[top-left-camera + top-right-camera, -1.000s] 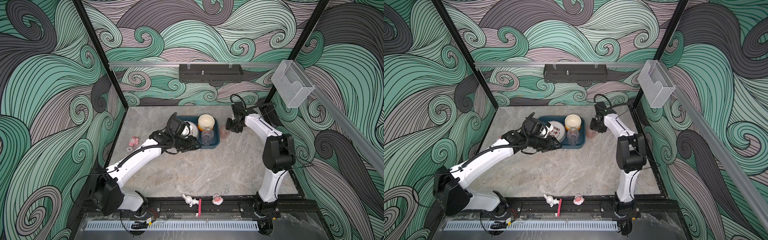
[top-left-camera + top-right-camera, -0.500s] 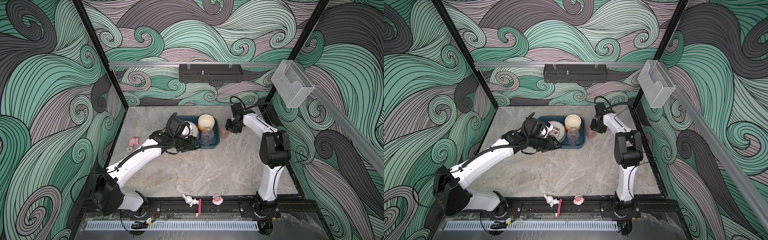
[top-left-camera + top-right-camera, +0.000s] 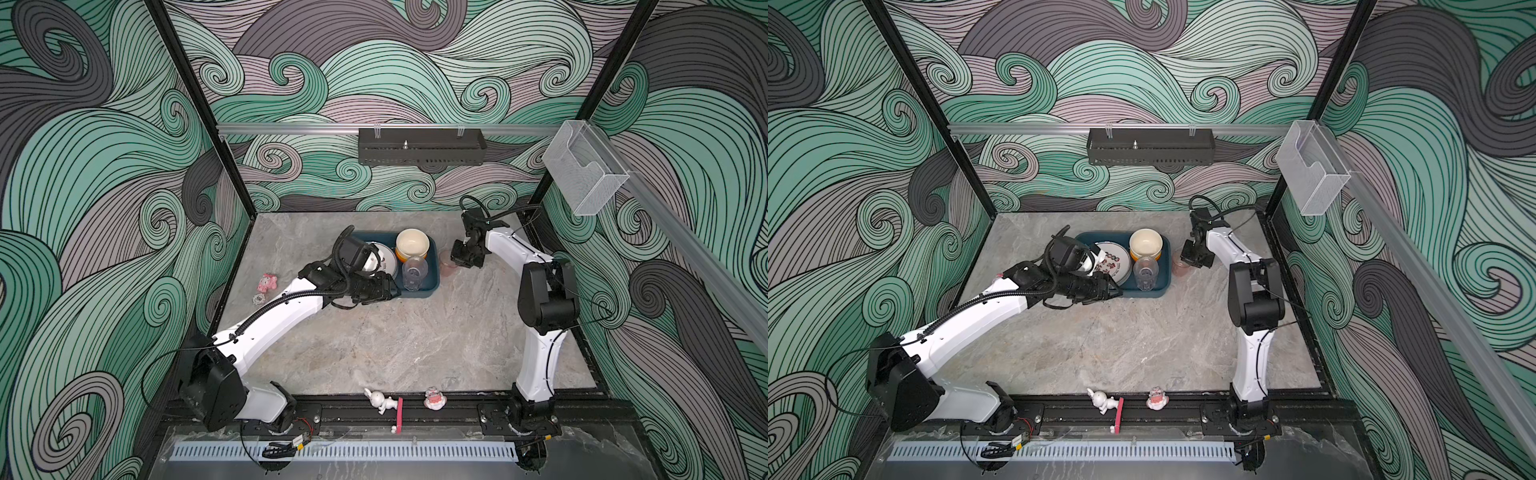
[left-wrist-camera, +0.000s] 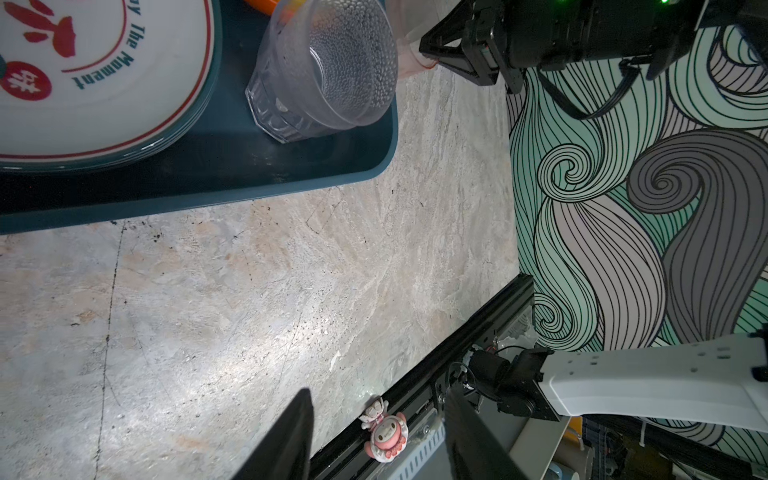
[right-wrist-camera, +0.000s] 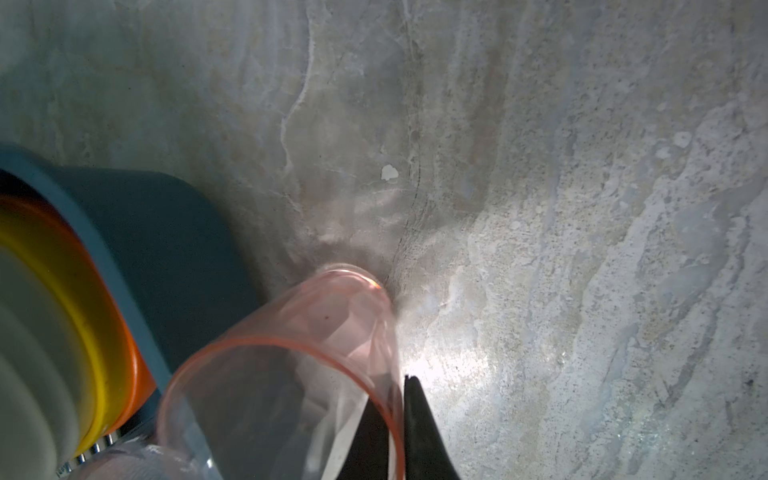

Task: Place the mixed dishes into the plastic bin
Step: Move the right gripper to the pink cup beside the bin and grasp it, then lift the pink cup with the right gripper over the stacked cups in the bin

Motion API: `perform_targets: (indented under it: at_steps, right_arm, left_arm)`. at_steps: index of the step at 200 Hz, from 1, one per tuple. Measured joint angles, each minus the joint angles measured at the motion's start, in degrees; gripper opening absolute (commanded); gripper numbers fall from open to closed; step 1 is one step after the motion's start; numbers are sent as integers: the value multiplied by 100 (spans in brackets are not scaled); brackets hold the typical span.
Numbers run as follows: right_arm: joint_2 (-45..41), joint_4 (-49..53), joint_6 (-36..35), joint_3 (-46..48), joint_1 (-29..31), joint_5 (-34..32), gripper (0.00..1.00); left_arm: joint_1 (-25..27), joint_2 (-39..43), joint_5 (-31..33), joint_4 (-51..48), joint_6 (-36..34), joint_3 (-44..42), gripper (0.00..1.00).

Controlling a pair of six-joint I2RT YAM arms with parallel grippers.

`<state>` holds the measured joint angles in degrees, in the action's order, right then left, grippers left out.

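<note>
Right wrist view first: shows the right gripper pinched tight on the wall of the pinkish glass, one black finger inside the rim and one outside. Puts that glass on the stone tabletop, outside the plastic bin and just beside its wall. Seen in both top views at 3 o'clock of the bin. Left wrist view next: shows the left gripper with jaws apart and nothing between them, over bare tabletop. Sits, in a top view, at 7 o'clock of the bin, by its near wall; touching or not, cannot tell. Inside the bin: stacked bowls at 1 o'clock, clear glass at 5 o'clock, plates with red characters at 9 o'clock.
</note>
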<state>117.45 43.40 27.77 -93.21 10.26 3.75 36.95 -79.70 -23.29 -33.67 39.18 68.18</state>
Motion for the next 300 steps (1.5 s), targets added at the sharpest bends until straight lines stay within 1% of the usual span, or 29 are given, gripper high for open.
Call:
perform_targets:
  at_steps: [48,79,153,198,243,300]
  right_arm:
    - [-153,0,-55,188,0,-11,1]
    - [-374,42,-103,238,0,-37,0]
    - [-1283,155,-227,501,0,-92,0]
    - [-1932,319,-291,632,46,-74,0]
    - [-2433,470,-367,634,317,-70,0]
    - [-2452,748,-461,334,831,-76,0]
  left_arm:
    - [0,138,146,9,9,-195,53]
    - [-7,286,236,11,24,-289,53]
    - [-98,833,713,28,109,-581,54]
    - [-256,1213,970,33,129,-826,54]
    - [-439,1434,1088,28,186,-953,54]
    - [-647,1545,1113,24,289,-1110,55]
